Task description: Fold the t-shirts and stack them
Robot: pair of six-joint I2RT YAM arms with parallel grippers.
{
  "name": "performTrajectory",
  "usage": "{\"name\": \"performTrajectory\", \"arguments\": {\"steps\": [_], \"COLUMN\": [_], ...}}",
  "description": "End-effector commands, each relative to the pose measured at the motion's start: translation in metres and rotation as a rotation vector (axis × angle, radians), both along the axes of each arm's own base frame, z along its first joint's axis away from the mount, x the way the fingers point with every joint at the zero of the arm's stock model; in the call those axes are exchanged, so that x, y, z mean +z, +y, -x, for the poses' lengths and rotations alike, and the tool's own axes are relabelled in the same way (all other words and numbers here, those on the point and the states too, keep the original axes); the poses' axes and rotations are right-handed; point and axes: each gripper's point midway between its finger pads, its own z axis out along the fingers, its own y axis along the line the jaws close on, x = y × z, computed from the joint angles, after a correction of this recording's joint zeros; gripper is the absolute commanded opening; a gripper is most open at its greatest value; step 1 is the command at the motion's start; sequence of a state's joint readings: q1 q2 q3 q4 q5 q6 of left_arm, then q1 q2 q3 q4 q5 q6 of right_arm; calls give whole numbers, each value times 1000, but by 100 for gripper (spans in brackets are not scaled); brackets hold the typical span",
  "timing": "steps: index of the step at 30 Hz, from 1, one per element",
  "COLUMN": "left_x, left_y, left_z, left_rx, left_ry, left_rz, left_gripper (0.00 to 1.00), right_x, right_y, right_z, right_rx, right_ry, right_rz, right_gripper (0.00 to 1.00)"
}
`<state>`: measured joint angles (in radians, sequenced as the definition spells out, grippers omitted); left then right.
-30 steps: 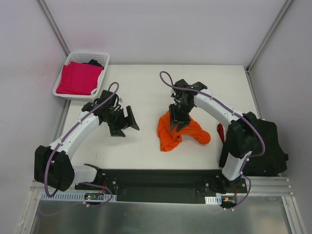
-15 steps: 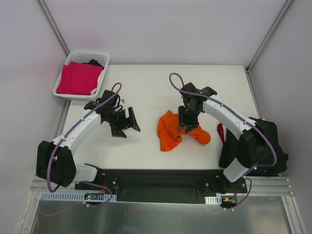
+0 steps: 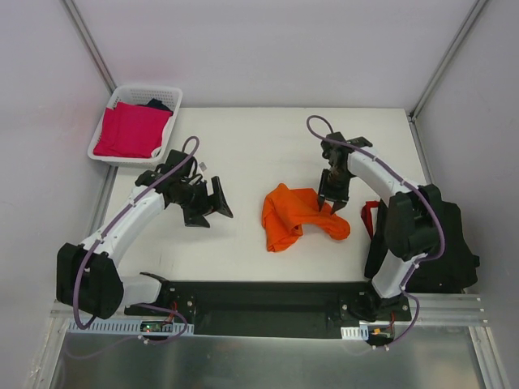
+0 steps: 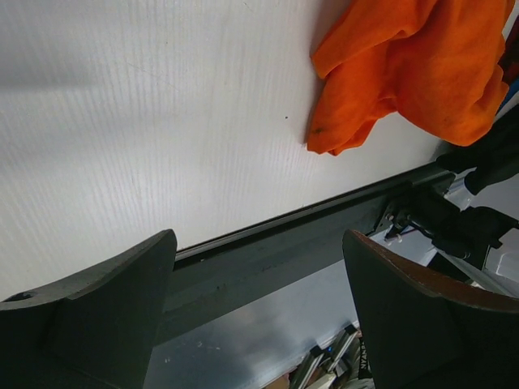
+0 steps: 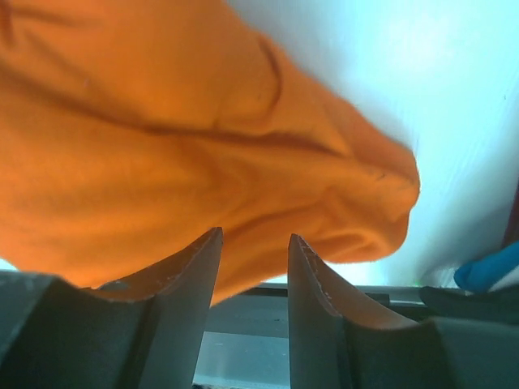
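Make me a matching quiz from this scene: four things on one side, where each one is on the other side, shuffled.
Things:
1 orange t-shirt
2 magenta t-shirt
3 left claw
4 right claw

Places:
A in the white basket
B at the right part of the orange t-shirt
C crumpled in the middle of the table
D wide open above bare table

Pairs: 1-C, 2-A, 3-D, 4-B

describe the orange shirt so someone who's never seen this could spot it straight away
Look at the white table in front of the two arms. Right of its centre, by the right gripper, lies a crumpled orange t-shirt. It alone is bright orange; the magenta shirt sits folded in the white basket at the far left corner.
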<state>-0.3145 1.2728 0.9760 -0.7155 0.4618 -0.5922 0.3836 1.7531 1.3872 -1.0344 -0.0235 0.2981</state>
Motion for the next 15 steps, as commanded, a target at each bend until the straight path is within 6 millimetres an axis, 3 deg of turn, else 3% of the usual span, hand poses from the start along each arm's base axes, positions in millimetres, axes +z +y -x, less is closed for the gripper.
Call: {"name": "performTrajectory", "arguments": {"steps": [1,6,15], "left_x": [0,3,13], "left_y": [4,4,8], "left_z": [7,1,-10], "left_rx": [19,19,10], "left_ry": [-1,-14,-35], "left_rz": [-14,-22,-64], "left_gripper": [84,84,84], "right_x": [0,-10,-29], "right_y": [-2,-8,12], "right_z": [-28,-40,-63], "right_rx": [-48,-46,-41], "right_ry": [-34,-17,-48], "right_rz": [-75,-87,-250], "right_gripper": [42,42,42]}}
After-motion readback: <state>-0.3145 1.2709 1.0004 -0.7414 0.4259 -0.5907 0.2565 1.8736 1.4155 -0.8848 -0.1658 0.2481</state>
